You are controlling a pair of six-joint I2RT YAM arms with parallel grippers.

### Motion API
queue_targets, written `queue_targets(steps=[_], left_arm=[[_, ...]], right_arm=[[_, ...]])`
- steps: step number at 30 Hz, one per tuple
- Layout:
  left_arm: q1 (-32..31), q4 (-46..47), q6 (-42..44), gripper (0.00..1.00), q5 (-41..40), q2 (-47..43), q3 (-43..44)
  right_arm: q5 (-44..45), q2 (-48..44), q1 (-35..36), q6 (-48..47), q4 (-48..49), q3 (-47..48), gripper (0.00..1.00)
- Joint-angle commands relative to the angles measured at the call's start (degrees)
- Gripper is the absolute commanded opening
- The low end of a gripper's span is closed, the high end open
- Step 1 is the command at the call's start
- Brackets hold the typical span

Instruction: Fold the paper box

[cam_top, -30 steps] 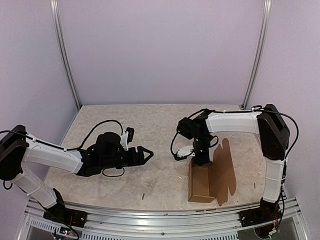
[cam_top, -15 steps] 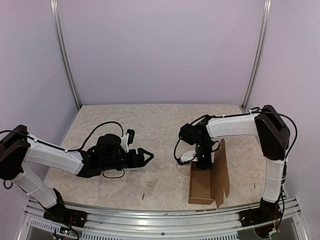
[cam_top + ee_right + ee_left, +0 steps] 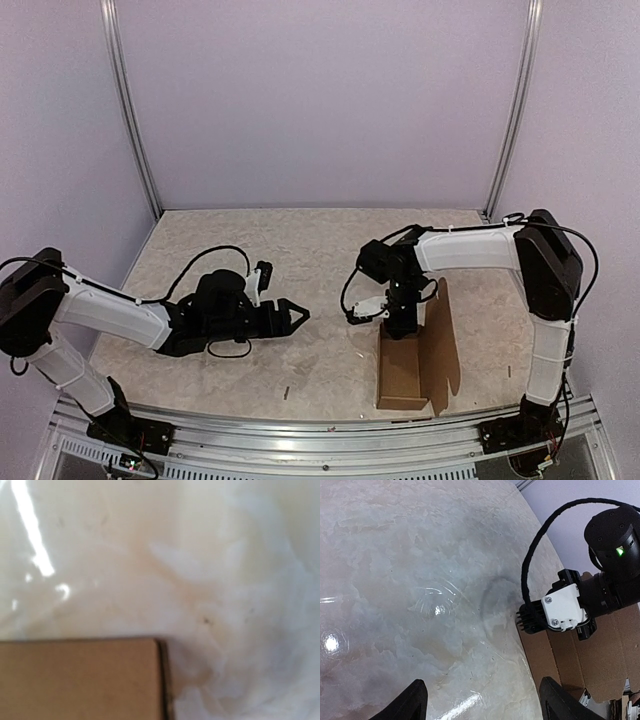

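Observation:
The paper box point(image 3: 400, 370) is brown cardboard lying near the table's front right, with its lid panel point(image 3: 440, 345) standing nearly upright along its right side. My right gripper point(image 3: 400, 322) points down at the box's far end; its fingers are too dark and small to read. The right wrist view holds only a blurred cardboard corner point(image 3: 80, 680) and no fingers. My left gripper point(image 3: 290, 315) hovers low over the table left of the box, open and holding nothing. In the left wrist view the gripper point(image 3: 485, 702) faces bare table, with the box point(image 3: 600, 665) off to the right.
The table point(image 3: 300, 250) is pale marbled stone, with violet walls on three sides. A metal rail point(image 3: 320, 440) runs along the near edge. The right arm's wrist point(image 3: 565, 607) and its black cable point(image 3: 530, 570) show in the left wrist view.
The lid panel has swung from leaning out to the right to nearly upright. My right gripper shifted slightly over the box's far end. The left arm barely moved.

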Motion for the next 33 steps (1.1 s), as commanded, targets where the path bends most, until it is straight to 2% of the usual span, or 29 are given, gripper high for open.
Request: queue_targets(steps=[1,8,16,24,28,33], left_arm=[[-0.3,1.4,-0.4,0.75,1.2,0.9,-0.8],[-0.4,1.3,-0.8,0.75,0.9,0.1,-1.7],[-0.5,1.8,-1.3,0.75,1.3,1.0,-1.5],[-0.6,1.9,-1.6,0.75,1.6,1.7,-1.1],[-0.7,3.3,-3.0,0.75,1.8,3.6,-0.8],[-1.1,5.6,-4.6,0.75,4.2,8.7,0.9]], right_arm=[[-2.2,-1.1,0.3,0.3,1.3,0.4,0.18],[0.3,-1.0,0.3,0.2,2.9,-0.8,0.11],[2.8,-2.2,0.3,-0.2,4.2,-3.1,0.11],[4.0,-3.4,0.3,-0.1,5.7,-4.5,0.05],[8.4,-5.7,0.7,-0.1,12.8,-9.0,0.0],[16.2,-6.8,2.3,0.0,20.6,-15.1,0.0]])
